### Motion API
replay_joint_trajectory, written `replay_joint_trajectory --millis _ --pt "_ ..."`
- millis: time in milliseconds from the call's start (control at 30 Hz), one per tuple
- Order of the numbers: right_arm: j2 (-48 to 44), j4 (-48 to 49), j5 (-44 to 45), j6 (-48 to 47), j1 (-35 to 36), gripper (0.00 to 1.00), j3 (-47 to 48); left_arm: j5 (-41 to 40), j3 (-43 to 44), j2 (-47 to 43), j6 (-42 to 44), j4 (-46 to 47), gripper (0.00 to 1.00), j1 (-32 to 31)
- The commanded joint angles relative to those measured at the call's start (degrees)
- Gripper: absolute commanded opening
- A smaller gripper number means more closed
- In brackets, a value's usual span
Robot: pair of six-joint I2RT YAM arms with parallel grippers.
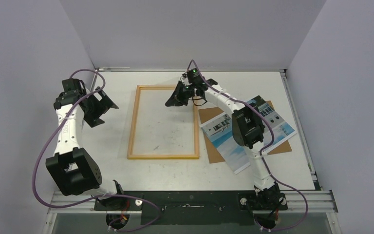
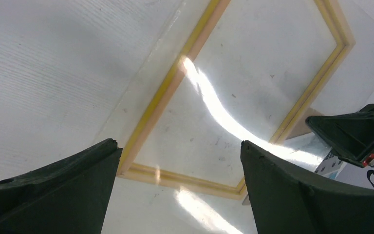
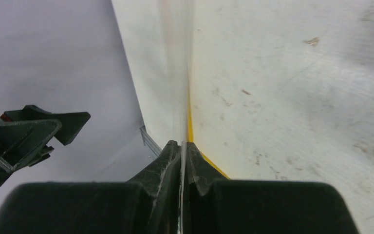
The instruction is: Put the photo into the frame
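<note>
The frame (image 1: 132,131), yellow-orange and empty, lies flat mid-table; in the left wrist view the frame (image 2: 160,97) shows through glare. The photo (image 1: 277,129), blue sky and a white building, lies face up to the frame's right on a brown backing board (image 1: 213,146), partly under the right arm. My right gripper (image 1: 174,100) hovers at the frame's far right corner. The right gripper (image 3: 181,146) is shut on a thin clear sheet (image 3: 182,97) seen edge-on. My left gripper (image 1: 104,113) hangs open left of the frame; nothing sits within the left gripper (image 2: 177,145).
Grey walls close in the table at the left, back and right. A metal rail (image 1: 195,199) with both arm bases runs along the near edge. The right gripper's black body (image 2: 355,136) shows at the right of the left wrist view.
</note>
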Motion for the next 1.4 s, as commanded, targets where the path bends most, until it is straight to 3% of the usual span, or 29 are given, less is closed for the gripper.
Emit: replay_joint_trajectory --millis 0,233,367,700,1167,1367 --pt "0.00 -2.89 -2.63 -5.58 -3.47 0.00 0.49 2.53 -2.36 1.29 1.00 0.96 0.93 0.48" --pt "1.29 -6.59 -4.10 -13.36 -6.44 0.00 0.15 5.07 -2.74 5.10 1.81 2.92 0.93 0.48" --pt "0.11 -1.70 -6.62 -14.93 -6.61 0.00 -3.68 7.51 -4.16 5.40 1.43 5.31 0.93 0.39" --pt "-0.74 -3.44 -6.66 -23.58 -7.29 0.00 -5.83 12.85 -8.85 10.06 1.36 12.89 0.93 0.48" --pt "-4.46 9.55 -5.49 -21.60 -7.20 0.00 -11.80 16.10 -4.52 23.67 0.39 20.71 0.77 -0.04" --pt "-5.45 13.15 -3.87 -19.11 -7.30 0.00 -13.72 18.41 -4.31 26.27 -2.13 24.51 0.64 -1.01"
